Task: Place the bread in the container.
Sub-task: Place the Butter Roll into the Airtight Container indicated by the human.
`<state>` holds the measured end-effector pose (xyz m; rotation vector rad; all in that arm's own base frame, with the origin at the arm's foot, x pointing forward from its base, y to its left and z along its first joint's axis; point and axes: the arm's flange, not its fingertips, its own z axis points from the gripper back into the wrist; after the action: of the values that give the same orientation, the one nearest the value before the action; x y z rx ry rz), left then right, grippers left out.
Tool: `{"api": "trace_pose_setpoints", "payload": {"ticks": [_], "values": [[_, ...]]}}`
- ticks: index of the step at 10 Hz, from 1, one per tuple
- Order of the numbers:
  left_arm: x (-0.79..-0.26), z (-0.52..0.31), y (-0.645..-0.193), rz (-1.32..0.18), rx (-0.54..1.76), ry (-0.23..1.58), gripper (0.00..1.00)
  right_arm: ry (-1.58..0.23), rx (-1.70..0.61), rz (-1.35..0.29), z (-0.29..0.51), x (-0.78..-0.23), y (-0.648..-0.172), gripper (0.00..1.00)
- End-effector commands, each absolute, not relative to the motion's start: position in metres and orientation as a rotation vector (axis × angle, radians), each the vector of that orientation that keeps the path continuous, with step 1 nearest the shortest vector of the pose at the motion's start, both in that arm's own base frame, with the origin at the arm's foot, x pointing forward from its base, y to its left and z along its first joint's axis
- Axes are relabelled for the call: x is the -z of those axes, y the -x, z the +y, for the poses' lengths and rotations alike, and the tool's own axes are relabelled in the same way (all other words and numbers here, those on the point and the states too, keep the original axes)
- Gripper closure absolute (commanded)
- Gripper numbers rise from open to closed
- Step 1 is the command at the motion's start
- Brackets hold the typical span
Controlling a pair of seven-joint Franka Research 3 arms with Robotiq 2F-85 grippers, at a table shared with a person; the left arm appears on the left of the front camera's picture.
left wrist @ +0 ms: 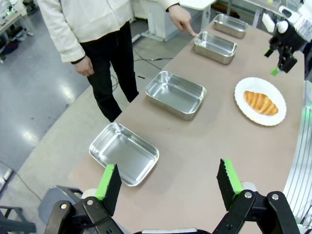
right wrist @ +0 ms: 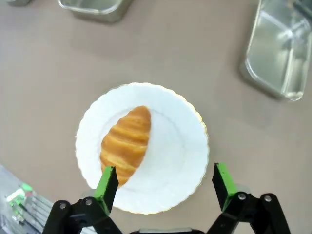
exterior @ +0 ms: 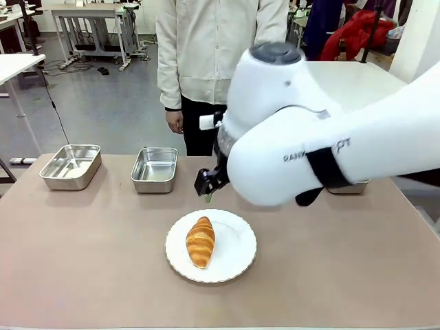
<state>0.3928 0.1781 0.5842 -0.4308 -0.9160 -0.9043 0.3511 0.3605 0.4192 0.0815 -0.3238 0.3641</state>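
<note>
Across the brown table the right arm is sweeping in from the right and blocking much of the far edge, while a person in a cream jacket is standing behind the pans. From the left wrist camera that person's hand is pointing a finger down at the rim of the third steel pan in the row of four, the container being singled out; the nearest pan and the second pan are sitting apart from it along the same edge. Near the middle, the white scalloped plate is carrying the croissant, which is lying on the plate's left half. Hanging right over that plate, the right gripper is spread wide, green pads apart and holding nothing, the bread just ahead of one pad. Back at the near end, the left gripper is likewise gaping empty above the tabletop.
</note>
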Motion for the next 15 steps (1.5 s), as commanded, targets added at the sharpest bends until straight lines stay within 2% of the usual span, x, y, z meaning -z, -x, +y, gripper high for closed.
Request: {"api": "trace_pose_setpoints", "payload": {"ticks": [1, 7, 15], "values": [[-0.585, 0.179, -0.391, -0.923, 0.917, 0.431, 0.0, -0.082, -0.253, -0.286, 0.392, -0.404, -0.353, 0.0], [-0.585, 0.179, -0.391, -0.923, 0.917, 0.431, 0.0, -0.017, -0.08, -0.244, 0.426, -0.352, -0.338, 0.0], [-0.585, 0.179, -0.391, -0.923, 0.917, 0.431, 0.0, -0.032, 0.005, -0.176, 0.44, -0.309, -0.337, 0.0]]}}
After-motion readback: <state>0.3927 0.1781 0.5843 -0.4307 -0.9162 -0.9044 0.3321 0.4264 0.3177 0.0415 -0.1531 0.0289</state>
